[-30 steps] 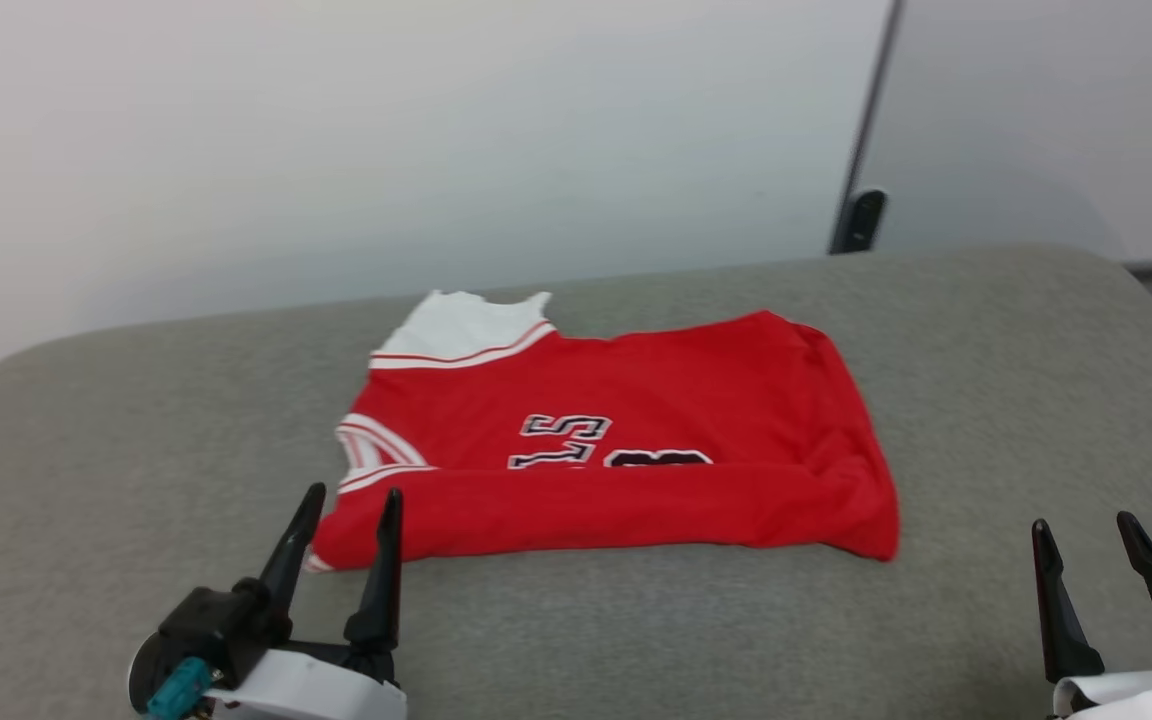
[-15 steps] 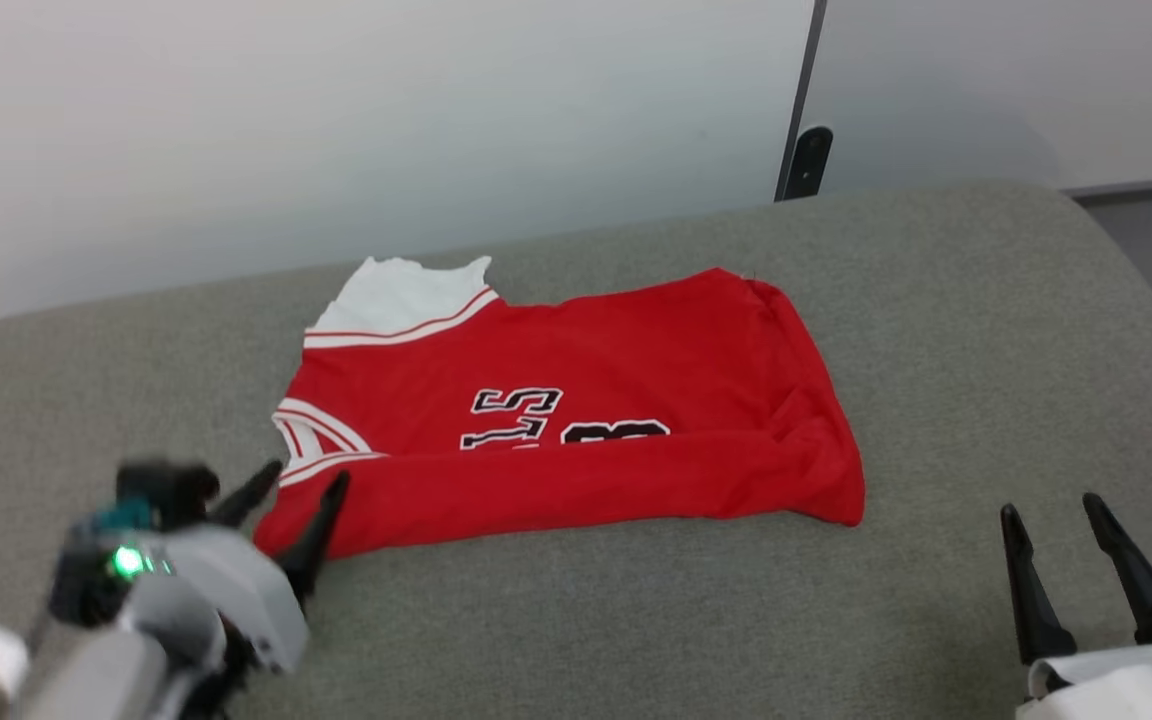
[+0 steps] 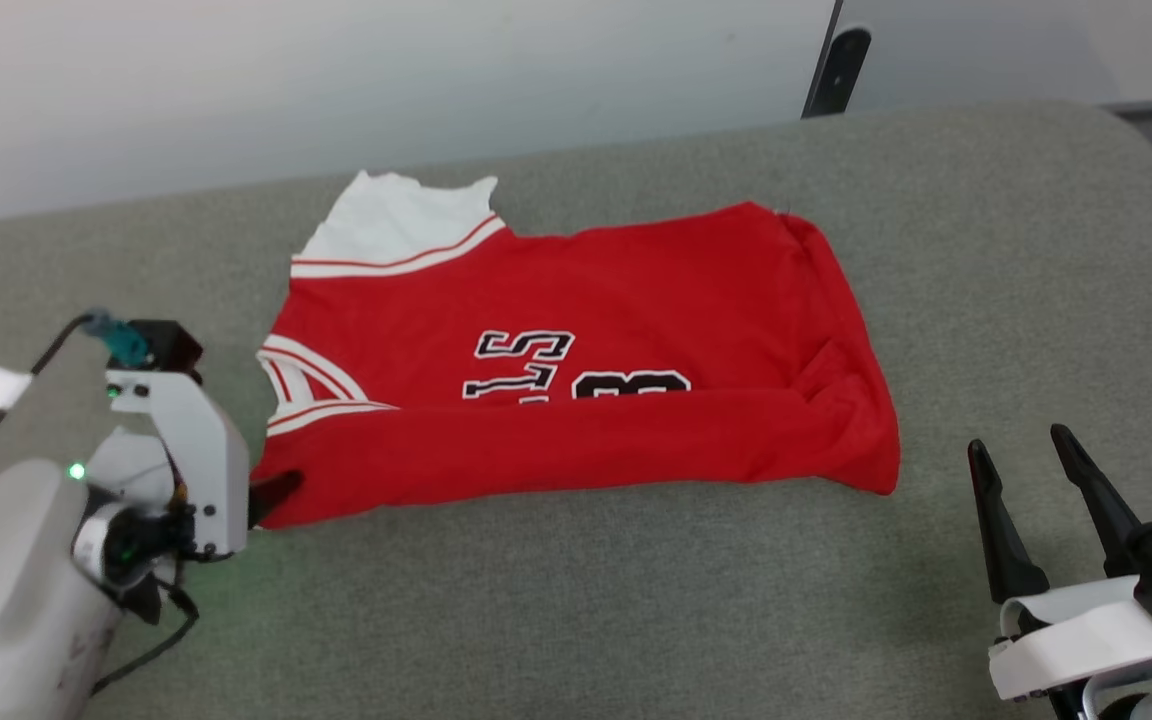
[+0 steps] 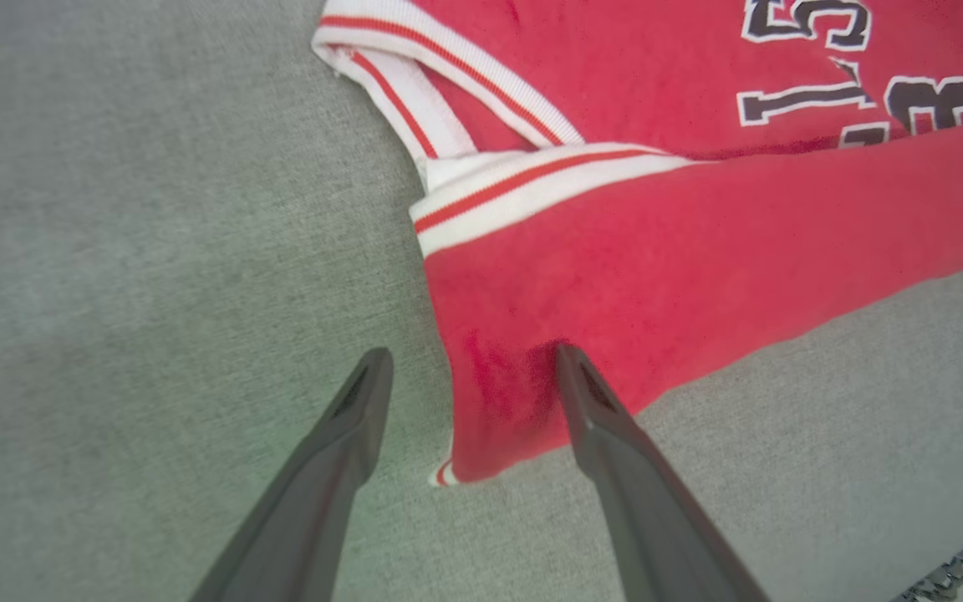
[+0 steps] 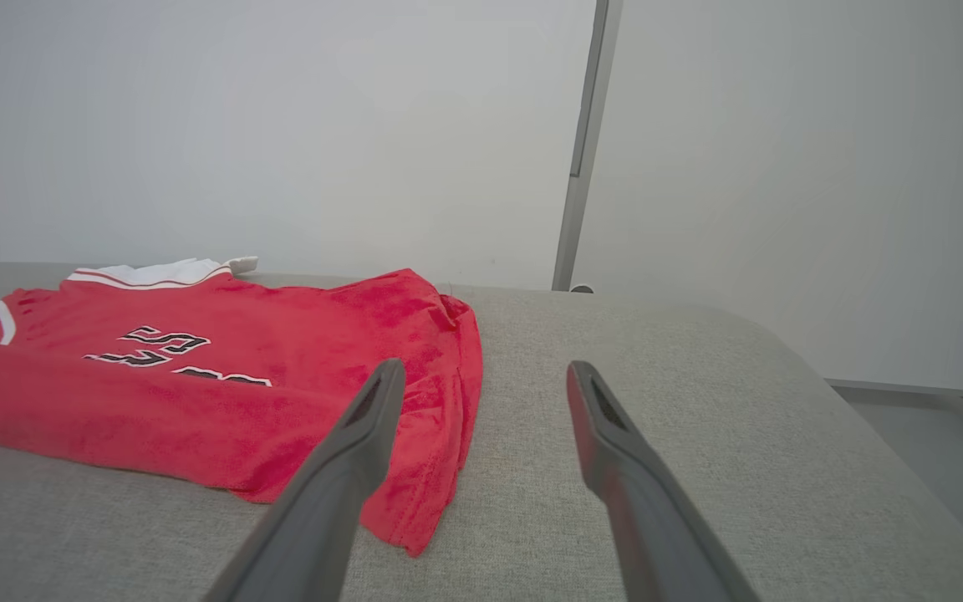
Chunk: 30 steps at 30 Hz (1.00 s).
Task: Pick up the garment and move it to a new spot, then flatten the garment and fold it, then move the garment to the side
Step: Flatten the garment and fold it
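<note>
the garment (image 3: 636, 300) lies folded on the grey padded surface (image 3: 636, 600), long axis running left to right. the left gripper (image 4: 469, 359), spread wide, straddles its near-left corner, so it is nearer; the right gripper (image 3: 1019, 440), also spread and empty, sits just off the near-right corner.

I seem to be working in a plain test room. Bare white walls (image 3: 336, 80) run across the top, and a gray cloth-covered surface (image 3: 576, 610) lies below.
</note>
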{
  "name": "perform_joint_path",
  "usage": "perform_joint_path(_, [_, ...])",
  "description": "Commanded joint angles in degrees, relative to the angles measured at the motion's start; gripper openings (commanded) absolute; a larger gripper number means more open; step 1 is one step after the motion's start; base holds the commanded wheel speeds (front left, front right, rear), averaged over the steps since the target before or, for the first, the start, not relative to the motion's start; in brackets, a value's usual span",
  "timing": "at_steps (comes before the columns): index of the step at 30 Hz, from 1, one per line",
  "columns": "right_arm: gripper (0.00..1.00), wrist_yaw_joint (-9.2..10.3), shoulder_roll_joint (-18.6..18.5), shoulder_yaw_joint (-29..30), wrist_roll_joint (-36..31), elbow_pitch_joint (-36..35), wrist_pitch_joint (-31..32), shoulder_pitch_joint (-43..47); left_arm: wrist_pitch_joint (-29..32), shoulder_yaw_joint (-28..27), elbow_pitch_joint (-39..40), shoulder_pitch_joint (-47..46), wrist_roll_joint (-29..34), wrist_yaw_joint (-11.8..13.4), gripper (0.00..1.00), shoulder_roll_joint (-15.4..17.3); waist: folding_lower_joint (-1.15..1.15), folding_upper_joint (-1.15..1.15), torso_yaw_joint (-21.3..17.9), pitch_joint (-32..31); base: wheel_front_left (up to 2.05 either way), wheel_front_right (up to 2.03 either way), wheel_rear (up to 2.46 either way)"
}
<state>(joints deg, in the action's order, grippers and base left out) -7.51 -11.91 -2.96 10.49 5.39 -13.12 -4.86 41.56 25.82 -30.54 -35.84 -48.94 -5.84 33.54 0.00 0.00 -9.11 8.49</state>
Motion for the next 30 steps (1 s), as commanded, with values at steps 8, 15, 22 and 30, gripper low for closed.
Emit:
perform_joint_path(8, [1.0,0.04,0.34,-0.42,0.39,0.77,-0.51,-1.93,8.06,2.3,-5.83,-4.63,-1.09,2.5,0.45,-3.7,0.0,0.0,0.25,3.18,0.0,0.0,0.0])
perform_joint_path(15, [1.0,0.04,0.26,-1.05,0.73,1.35,-0.37,-3.06,8.31,3.17,-9.32,-6.39,-1.25,1.95,0.0,-5.49,0.0,0.0,0.0,3.95,0.0,0.0,0.0])
perform_joint_path(22, [1.0,0.04,-0.87,-2.4,2.91,1.24,4.21,-4.42,8.34,3.63,-11.39,-7.37,-1.62,1.15,0.0,-6.18,0.0,0.0,0.46,4.1,0.0,0.0,0.0])
perform_joint_path(30, [1.0,0.04,-6.18,-6.37,9.89,1.59,22.32,-10.89,8.19,4.82,-12.17,-9.14,-0.92,0.34,0.0,-7.05,0.0,0.0,1.62,4.97,0.0,0.0,0.0])
